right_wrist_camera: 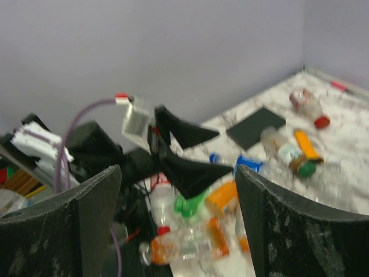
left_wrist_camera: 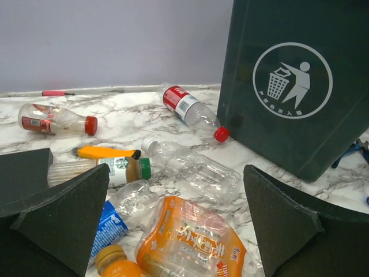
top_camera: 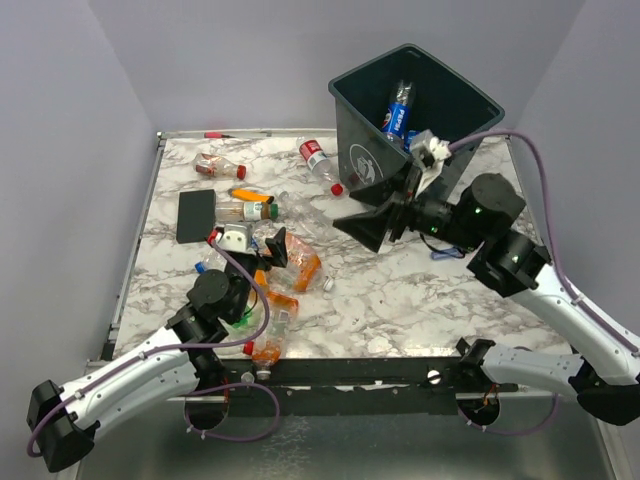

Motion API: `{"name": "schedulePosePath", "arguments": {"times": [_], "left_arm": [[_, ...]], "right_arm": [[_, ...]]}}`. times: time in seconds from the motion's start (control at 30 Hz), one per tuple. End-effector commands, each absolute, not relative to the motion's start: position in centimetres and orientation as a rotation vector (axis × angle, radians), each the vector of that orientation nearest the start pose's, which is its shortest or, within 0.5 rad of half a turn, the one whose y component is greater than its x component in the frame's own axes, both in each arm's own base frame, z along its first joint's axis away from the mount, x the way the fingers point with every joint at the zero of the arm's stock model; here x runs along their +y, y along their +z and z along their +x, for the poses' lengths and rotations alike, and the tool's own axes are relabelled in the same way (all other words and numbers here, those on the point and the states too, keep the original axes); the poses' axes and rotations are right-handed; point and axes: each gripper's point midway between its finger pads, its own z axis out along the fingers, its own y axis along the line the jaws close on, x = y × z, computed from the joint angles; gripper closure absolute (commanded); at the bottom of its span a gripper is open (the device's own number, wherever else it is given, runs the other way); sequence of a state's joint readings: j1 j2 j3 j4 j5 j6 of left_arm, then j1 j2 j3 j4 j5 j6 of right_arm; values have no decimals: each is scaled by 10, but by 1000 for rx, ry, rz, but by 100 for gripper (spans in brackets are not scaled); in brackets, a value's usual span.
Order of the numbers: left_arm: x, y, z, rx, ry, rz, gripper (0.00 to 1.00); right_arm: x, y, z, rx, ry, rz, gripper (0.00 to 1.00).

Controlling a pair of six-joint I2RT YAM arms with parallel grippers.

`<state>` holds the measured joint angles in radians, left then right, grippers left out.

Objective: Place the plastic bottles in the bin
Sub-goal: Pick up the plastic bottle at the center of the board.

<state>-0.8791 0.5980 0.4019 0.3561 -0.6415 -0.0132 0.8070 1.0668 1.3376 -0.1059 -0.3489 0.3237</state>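
The large dark green-grey plastic bin (top_camera: 365, 160) stands mouth up at the far right of the marble-patterned table (top_camera: 400, 300). Its white-logo side faces the left arm. A blue-labelled plastic bottle (top_camera: 398, 112) is inside, leaning steeply with its long axis up one wall.

The right pincer (top_camera: 385, 212) hangs high above the table, at about the height of the bin's rim. It is released, its black wedges spread with nothing between them, so it looks free for another fetch.

The left pincer (left_wrist_camera: 176, 173) is also released and empty. It sits well above the heap of bottles at the near left, which suggests it is lining up a pick.

In the left wrist view, a crushed clear unlabelled bottle (left_wrist_camera: 193, 167) lies on its side in the gap between the fingers. Its white neck end points to the far left and its base points toward the bin. That axis runs diagonally across the gap, so the wrist may need to turn before closing.

Behind it, a red-labelled clear bottle (left_wrist_camera: 190, 109) lies on a similar diagonal, its red cap almost at the bin's foot. A brown bottle with a green cap (left_wrist_camera: 109, 170) lies crosswise, cap to the right. A flattened orange plastic bottle (left_wrist_camera: 190, 242) lies nearest the camera.
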Motion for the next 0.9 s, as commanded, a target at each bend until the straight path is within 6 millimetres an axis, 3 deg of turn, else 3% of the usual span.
{"name": "schedulePosePath", "arguments": {"times": [0.0, 0.17, 0.3, 0.43, 0.53, 0.63, 0.7, 0.87], "left_arm": [[-133, 271, 259, 1456, -196, 72, 1], [-130, 261, 266, 1537, -131, 34, 1], [-144, 253, 271, 1615, -157, 35, 1], [-159, 240, 282, 1705, -153, 22, 1], [-170, 209, 298, 1871, -122, -2, 1], [-194, 181, 313, 2014, -195, -45, 1], [-204, 178, 324, 2027, -233, -139, 1], [-207, 174, 365, 2032, -312, -450, 1]], "right_arm": [[291, 390, 191, 1566, 1067, -623, 17], [267, 331, 198, 1667, 984, -479, 15], [241, 277, 219, 1795, 894, -166, 12], [238, 239, 219, 1855, 884, -118, 10], [242, 213, 215, 1932, 863, -163, 9], [244, 198, 215, 1967, 853, -177, 10], [244, 195, 215, 1965, 853, -182, 10], [244, 194, 212, 1968, 864, -186, 11]]}}
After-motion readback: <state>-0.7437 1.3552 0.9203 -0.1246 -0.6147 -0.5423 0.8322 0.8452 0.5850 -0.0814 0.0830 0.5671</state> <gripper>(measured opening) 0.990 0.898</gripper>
